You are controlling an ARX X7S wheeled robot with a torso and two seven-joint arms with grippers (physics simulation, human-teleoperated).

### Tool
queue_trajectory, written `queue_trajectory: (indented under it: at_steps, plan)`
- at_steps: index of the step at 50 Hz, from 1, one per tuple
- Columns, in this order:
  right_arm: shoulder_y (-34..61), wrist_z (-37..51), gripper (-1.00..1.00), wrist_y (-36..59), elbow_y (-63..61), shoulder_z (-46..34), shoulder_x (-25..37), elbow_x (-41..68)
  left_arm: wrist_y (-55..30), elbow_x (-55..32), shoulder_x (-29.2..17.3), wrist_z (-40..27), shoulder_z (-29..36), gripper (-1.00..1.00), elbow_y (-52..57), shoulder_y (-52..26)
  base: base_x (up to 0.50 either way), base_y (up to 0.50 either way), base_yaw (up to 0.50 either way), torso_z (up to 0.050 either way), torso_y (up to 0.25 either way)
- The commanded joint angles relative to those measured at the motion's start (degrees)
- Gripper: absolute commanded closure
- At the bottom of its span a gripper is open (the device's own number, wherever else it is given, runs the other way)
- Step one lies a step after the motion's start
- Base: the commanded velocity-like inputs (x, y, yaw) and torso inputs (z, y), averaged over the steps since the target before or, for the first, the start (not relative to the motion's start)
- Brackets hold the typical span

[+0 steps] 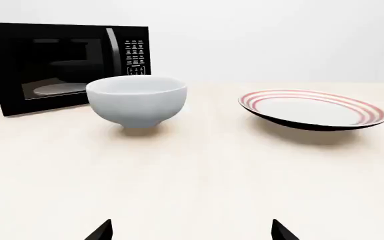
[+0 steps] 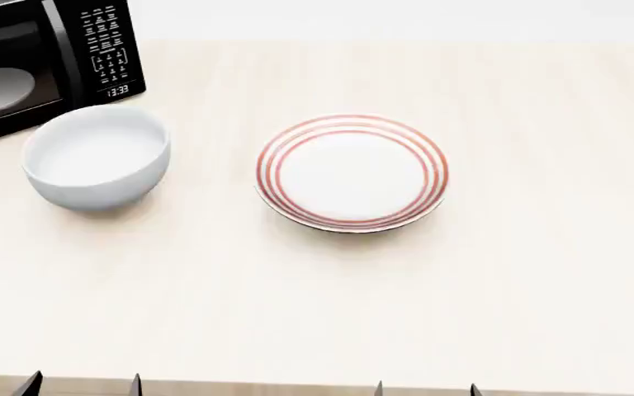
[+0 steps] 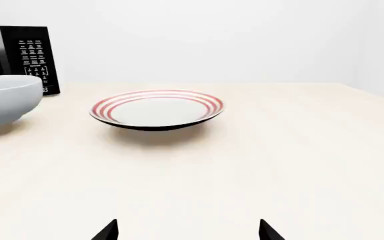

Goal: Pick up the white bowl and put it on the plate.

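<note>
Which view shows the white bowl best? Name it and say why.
The head view: the white bowl shows whole from above, rim and hollow. The left wrist view shows its side and foot whole; the right wrist view cuts it at the edge.

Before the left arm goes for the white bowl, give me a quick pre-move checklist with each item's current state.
1. White bowl upright and nothing in it: ok.
2. Plate bare, ready to receive the bowl: ok.
3. Bowl stands apart from the microwave behind it, with room for a finger at the rim: cannot tell, the gap looks narrow in the head view.
4. Left gripper open and holding nothing: ok, its tips are spread.
5. Right gripper open and back near the table's front edge, out of the bowl-to-plate path: ok.
6. Nothing on the table between left gripper and bowl: ok.
</note>
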Motion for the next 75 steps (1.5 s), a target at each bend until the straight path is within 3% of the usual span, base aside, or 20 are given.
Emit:
queue_trajectory:
  at_steps: [1,12,13,14,24,32,40,47,75]
  plan:
    - [0.08,1.04,-1.0,0.03,-0.12,-1.08,0.87,1.12,0.02,-0.83,-0.92,-1.05,1.07,-1.0,-0.11,-0.1,0.0,0.0,0.0,0.0,0.0]
    - [0.05,3.27,-1.0,0.3,-0.81,-2.95,2.64,3.41,0.45,-2.35,-2.9,-2.87,3.36,-1.0,0.18,0.11,0.0,0.0,0.0,0.0,0.0]
    - [2.27,9.74,-1.0,-4.0,3.44,-10.73,5.96,-9.35,4.27,4.36,-5.58,-7.5,9.13,-1.0,-7.77,-4.12,0.0,0.0,0.0,0.0,0.0]
    - [-0.02,0.76,-1.0,0.5,-0.89,-0.46,0.48,1.25,0.58,0.16,-0.7,-0.5,0.86,-1.0,0.14,0.22,0.0,0.0,0.0,0.0,0.0]
    - [-0.31,2.4,-1.0,2.4,-2.02,-3.94,2.49,2.93,3.06,-2.53,-2.93,-1.05,3.48,-1.0,-2.27,-1.3,0.0,0.0,0.0,0.0,0.0]
    - [-2.66,5.78,-1.0,5.37,-14.06,-4.68,3.53,1.57,4.62,-2.14,-4.78,-1.32,4.61,-1.0,5.41,1.53,0.0,0.0,0.0,0.0,0.0]
    - [-4.45,7.54,-1.0,7.94,-26.53,-5.25,4.64,1.03,0.15,-1.63,-5.55,-3.71,4.65,-1.0,22.11,6.57,0.0,0.0,0.0,0.0,0.0]
    - [-4.61,8.26,-1.0,8.06,-28.14,-5.85,5.38,1.01,-0.05,-0.92,-6.18,-4.4,5.74,-1.0,25.68,7.56,0.0,0.0,0.0,0.0,0.0]
    - [-4.63,10.71,-1.0,6.33,-27.03,-7.91,7.31,1.64,1.3,-0.92,-8.03,-7.39,6.85,-1.0,23.29,6.91,0.49,0.0,0.0,0.0,0.0]
